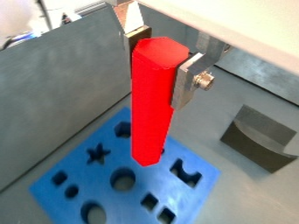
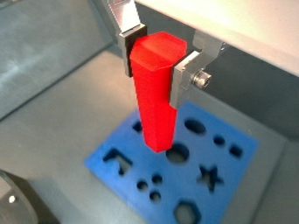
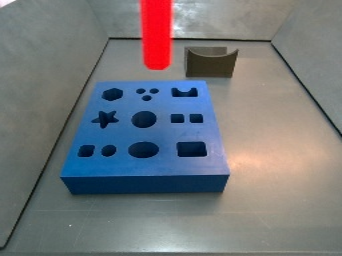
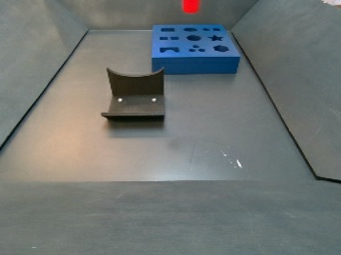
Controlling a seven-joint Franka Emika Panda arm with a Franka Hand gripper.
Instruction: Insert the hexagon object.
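Note:
The hexagon object point(image 1: 149, 96) is a long bright red rod held upright, and it shows in both wrist views point(image 2: 155, 87). My gripper point(image 1: 162, 54) is shut on its upper end, with one silver finger point(image 2: 186, 75) on each side. The rod hangs above the blue block with shaped holes point(image 1: 70, 179), its lower end clear of the top face. In a wrist view that end lies close to a round hole point(image 2: 177, 156). In a side view the rod point(image 3: 156, 30) hangs over the far edge of the block point(image 3: 147, 170). Only its tip point(image 4: 190, 5) shows above the block point(image 4: 194, 62) in a side view. The gripper is out of both side views.
A dark grey curved-top block point(image 3: 210, 61) stands on the floor behind the blue block and also shows in a side view point(image 4: 134, 97) and a wrist view point(image 1: 260, 137). Grey sloping walls point(image 3: 54, 70) enclose the floor on the sides.

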